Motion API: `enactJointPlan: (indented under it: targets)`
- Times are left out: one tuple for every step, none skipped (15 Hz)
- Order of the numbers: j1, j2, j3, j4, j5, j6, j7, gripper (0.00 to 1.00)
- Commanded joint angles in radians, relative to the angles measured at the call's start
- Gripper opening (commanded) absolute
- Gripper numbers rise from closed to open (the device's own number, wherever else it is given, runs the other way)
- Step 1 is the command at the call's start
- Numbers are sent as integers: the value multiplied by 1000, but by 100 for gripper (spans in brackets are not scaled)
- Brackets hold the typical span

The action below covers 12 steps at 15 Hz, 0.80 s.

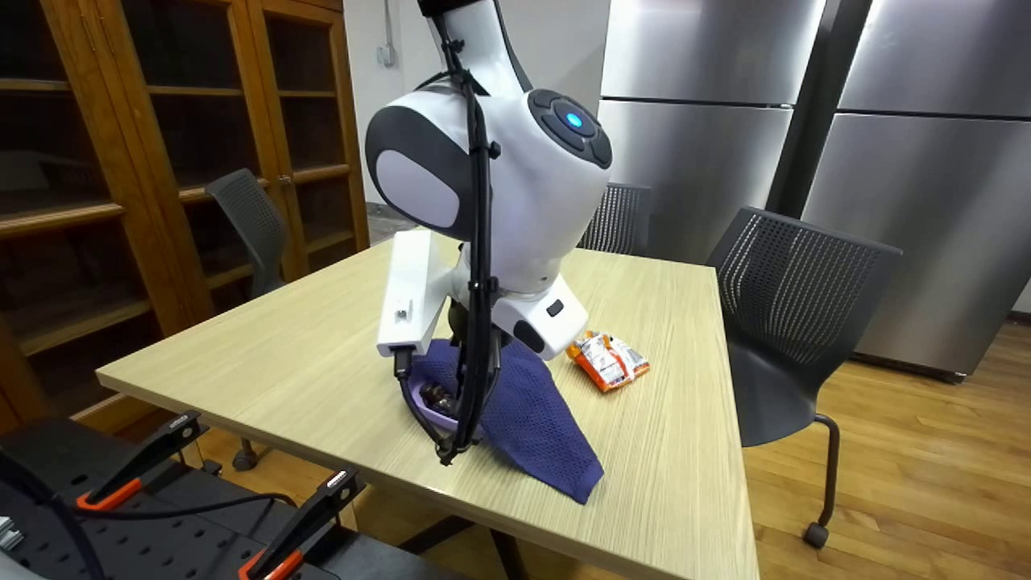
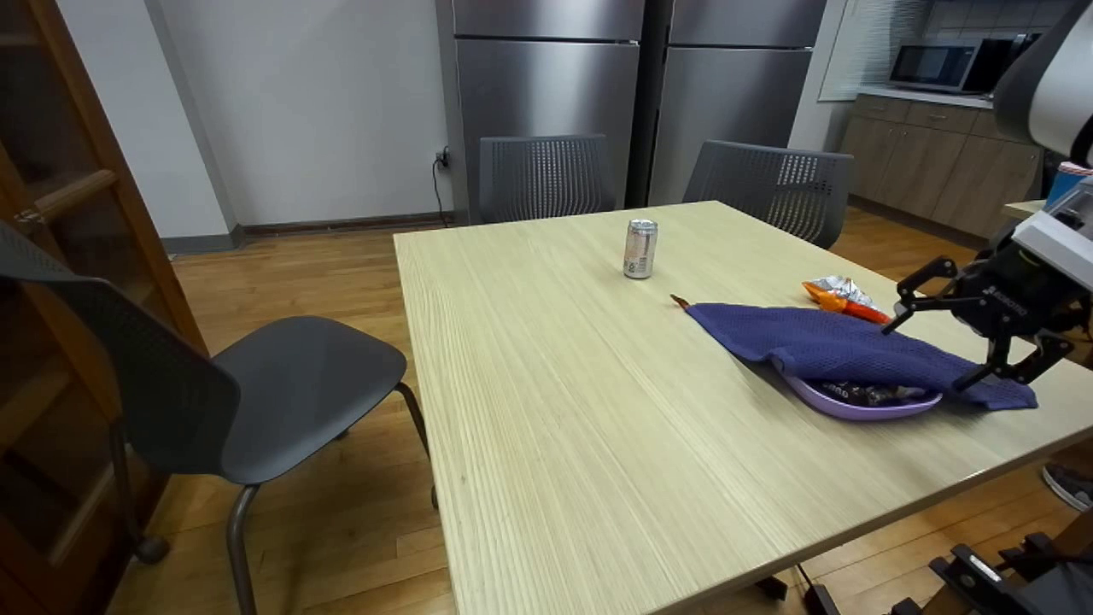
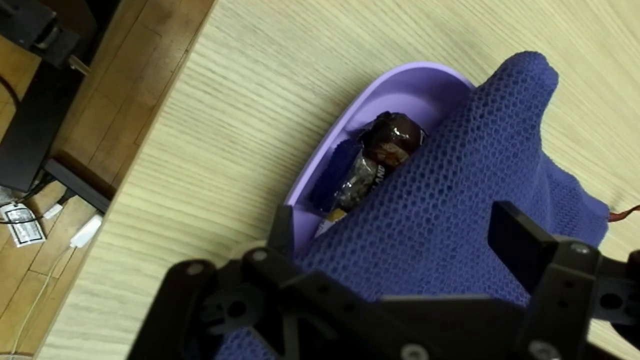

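My gripper [image 3: 392, 214] stands open with its fingers wide apart and nothing gripped. It points down over a blue mesh cloth [image 3: 450, 215], which is draped across a purple bowl [image 3: 425, 90]. Part of the bowl stays uncovered, showing a brown wrapped sweet [image 3: 395, 137] and a dark blue wrapper [image 3: 334, 172]; the cloth hides the rest. One fingertip appears beside the bowl's rim, the other above the cloth. In an exterior view the gripper [image 2: 924, 357] is close over the cloth [image 2: 811, 337]; whether it touches I cannot tell. A thin reddish-brown strip [image 3: 624, 214] sticks out at a cloth corner.
An orange and white snack packet [image 1: 610, 360] lies on the table [image 1: 676, 451] beside the cloth. Farther back stands a silver can [image 2: 640, 248]. Grey chairs [image 1: 793, 322] surround the table. Black and orange clamps [image 1: 302, 528] sit near its front edge.
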<state>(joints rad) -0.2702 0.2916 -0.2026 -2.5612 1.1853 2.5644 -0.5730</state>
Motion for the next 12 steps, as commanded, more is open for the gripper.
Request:
enactJointPlan:
  targets:
    - [14,21,19,22,20,29,-9,100]
    - [16,27,22,28,20,28,-8,100]
    - [18,33,26,32,20,29,-6,100]
    - [19,38,28,37,19,28,-7,100]
    - [21,43,29,40,17,29,-4,100]
    - [23,48,31,44,15,31,-2,100]
    - [23,54,32,48,15,32,-2,100]
    - [23,59,33,51,15,33,-2,100]
    - [23,62,35,54,15,34,-3,100]
    - [23,65,36,57,14,36,-2,100]
    - [24,69,36,59,13,37,-1,92]
    - [23,71,37,62,14,38,-3,72]
